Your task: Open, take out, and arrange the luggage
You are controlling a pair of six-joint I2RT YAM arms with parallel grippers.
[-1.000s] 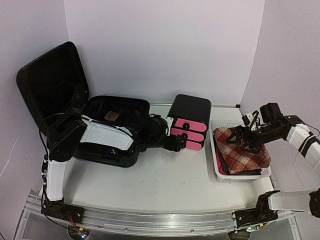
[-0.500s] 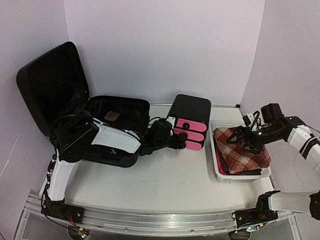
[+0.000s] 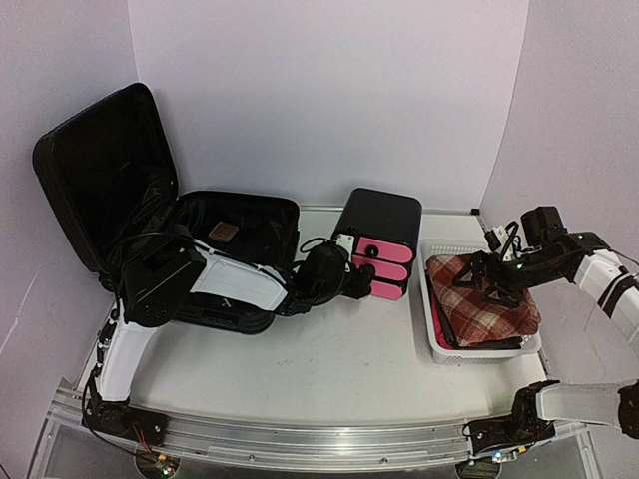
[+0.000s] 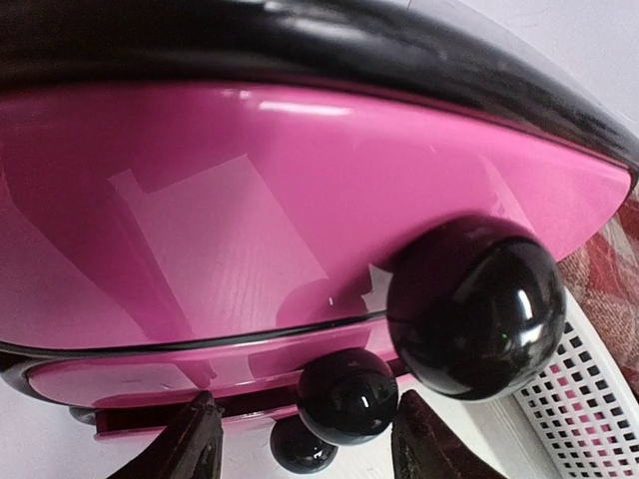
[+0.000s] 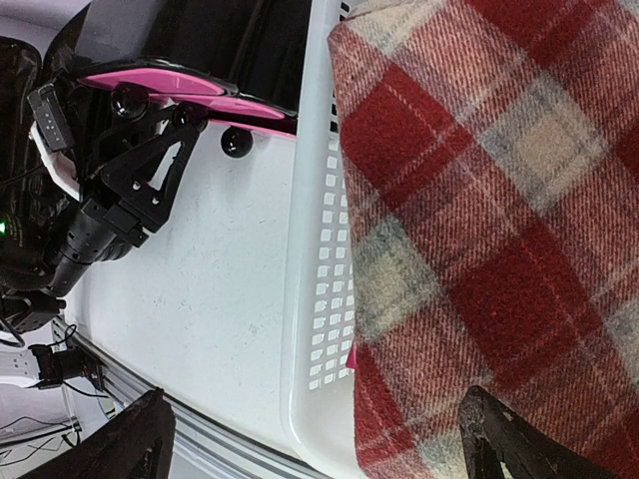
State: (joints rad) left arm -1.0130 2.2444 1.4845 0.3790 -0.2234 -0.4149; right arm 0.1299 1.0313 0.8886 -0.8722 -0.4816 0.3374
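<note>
Presently: luggage (image 3: pixel 100 165), one large black hard-shell case, open on the table (image 3: pixel 329 359); lid raised and leaning back, base lying flat, dark interior with a small brown patch (image 3: pixel 225 232) showing. Left claw (image 3: pixel 359 283), jaws parted either side of a small black knob (image 4: pixel 347 407) on the pink-fronted drawer box (image 3: pixel 384 215); luggage sits back of this claw, alongside its arm. Right claw (image 3: pixel 494 282), jaws spread wide above plaid cloth (image 3: pixel 469 319) in the white basket (image 3: pixel 427 319); luggage well apart from it, beyond the drawer box.
</note>
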